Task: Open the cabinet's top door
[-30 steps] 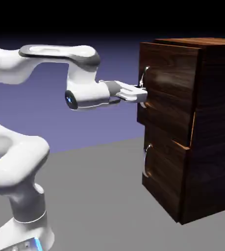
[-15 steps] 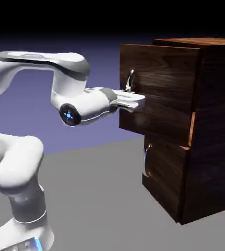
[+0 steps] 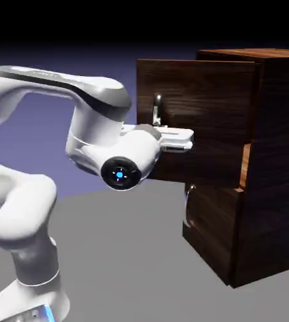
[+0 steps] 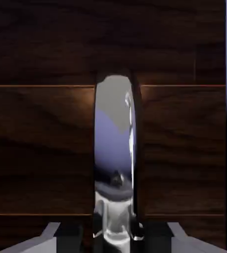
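Note:
The dark brown wood-grain cabinet [image 3: 279,157] stands at the exterior view's right. Its top door [image 3: 216,94] is swung well out from the cabinet's front, toward the arm. The door's curved silver handle [image 3: 157,108] rises just above my gripper [image 3: 178,137], which holds the handle's lower part. In the hand view the handle [image 4: 114,148] fills the middle, upright, against the door's wood [image 4: 41,148]. My gripper [image 4: 114,234] is shut on it, with a grey fingertip [image 4: 69,232] on each side at the bottom edge.
The lower panel [image 3: 213,233] sits shut under the top door, with its own silver handle [image 3: 187,206]. The cabinet stands on a grey floor [image 3: 128,264]. My white arm's base stands at the lower left.
The top door has swung further out from the cabinet over the last second. My gripper has moved left with the handle, and the wrist has turned toward the camera.

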`<state>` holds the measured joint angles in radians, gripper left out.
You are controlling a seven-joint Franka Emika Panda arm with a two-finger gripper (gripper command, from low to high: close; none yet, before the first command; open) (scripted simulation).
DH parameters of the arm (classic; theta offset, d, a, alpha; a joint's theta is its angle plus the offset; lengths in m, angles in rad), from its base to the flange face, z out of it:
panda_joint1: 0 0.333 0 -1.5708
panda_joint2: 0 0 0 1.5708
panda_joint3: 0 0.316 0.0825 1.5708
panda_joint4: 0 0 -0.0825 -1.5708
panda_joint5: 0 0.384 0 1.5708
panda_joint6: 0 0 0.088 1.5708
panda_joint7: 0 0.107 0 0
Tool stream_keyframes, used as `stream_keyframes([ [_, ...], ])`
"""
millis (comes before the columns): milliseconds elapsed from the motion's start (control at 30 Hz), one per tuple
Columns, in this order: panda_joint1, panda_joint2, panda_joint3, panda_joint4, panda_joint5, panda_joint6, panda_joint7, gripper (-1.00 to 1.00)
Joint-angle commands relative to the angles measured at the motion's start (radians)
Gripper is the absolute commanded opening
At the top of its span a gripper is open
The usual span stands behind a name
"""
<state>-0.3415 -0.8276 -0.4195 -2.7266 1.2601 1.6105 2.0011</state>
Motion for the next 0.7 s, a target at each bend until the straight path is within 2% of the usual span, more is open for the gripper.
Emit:
stream_keyframes([
  [0, 0.011, 0.033, -0.033, 0.029, -0.032, -0.045, -0.010, -1.00],
  [567, 0.255, 0.637, -0.448, 0.581, -0.272, -0.749, -0.248, -1.00],
  [600, 0.255, 0.637, -0.448, 0.581, -0.272, -0.749, -0.248, 1.00],
  [667, 0.254, 0.675, -0.470, 0.612, -0.269, -0.783, -0.266, 1.00],
])
